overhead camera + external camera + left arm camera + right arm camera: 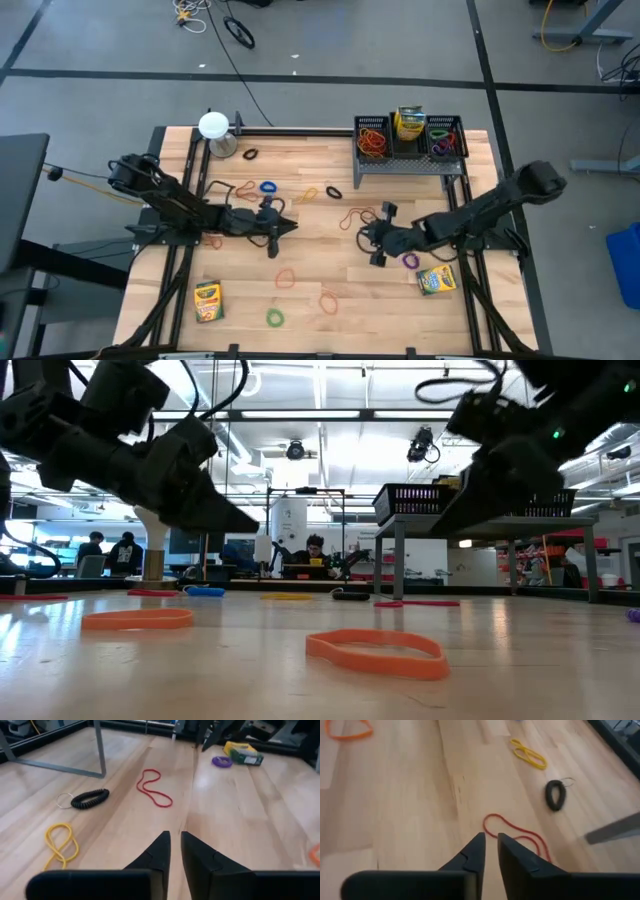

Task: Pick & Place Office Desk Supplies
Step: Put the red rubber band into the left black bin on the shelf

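Observation:
Rubber bands lie flat across the wooden table: a red one point(352, 216), a yellow one point(308, 195), blue point(268, 187), purple point(410, 260), green point(274, 317) and orange ones point(375, 652). One crayon box point(208, 300) lies near the left front, another point(436, 280) near the right front, and a third point(408, 122) stands in the rack. My left gripper point(290, 226) hovers shut at mid-table, holding nothing; its wrist view shows the fingers point(175, 840) short of the red band point(154, 790). My right gripper point(362, 234) faces it, shut and holding nothing point(490, 842), just before the red band point(515, 832).
A black wire-mesh rack point(408, 150) on legs stands at the far right edge with bands in its compartments. A white round-topped object point(214, 128) stands at the far left. A black coiled keyring point(333, 190) lies between the grippers and the rack. People sit in the room beyond.

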You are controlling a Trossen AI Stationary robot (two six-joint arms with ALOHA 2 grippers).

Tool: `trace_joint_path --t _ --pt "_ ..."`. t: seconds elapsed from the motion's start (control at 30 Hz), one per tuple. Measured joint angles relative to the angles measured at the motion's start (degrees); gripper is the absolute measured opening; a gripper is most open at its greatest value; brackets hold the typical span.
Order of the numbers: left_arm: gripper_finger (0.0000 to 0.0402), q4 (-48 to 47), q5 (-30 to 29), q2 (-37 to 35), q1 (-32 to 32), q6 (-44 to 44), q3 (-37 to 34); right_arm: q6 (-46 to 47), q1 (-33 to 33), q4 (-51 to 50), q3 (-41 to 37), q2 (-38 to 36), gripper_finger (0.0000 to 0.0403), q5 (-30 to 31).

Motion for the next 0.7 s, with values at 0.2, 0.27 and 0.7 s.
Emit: trace_joint_path --t 0.2,0.27,0.7 --pt "0.0007 5.6 -0.5 5.1 -4.0 5.0 0.0 -1.4 -0.7 13.8 0.0 9.4 0.0100 0.1" --pt "0.0006 8.6 -0.5 6.7 -4.4 6.4 0.0 -2.9 -1.3 16.4 0.0 11.1 0.0111 0.0" --pt "0.0018 11.7 0.1 9.7 -4.3 6.3 0.0 -0.7 -7.1 4.6 0.0 8.1 0.0184 -2.9"
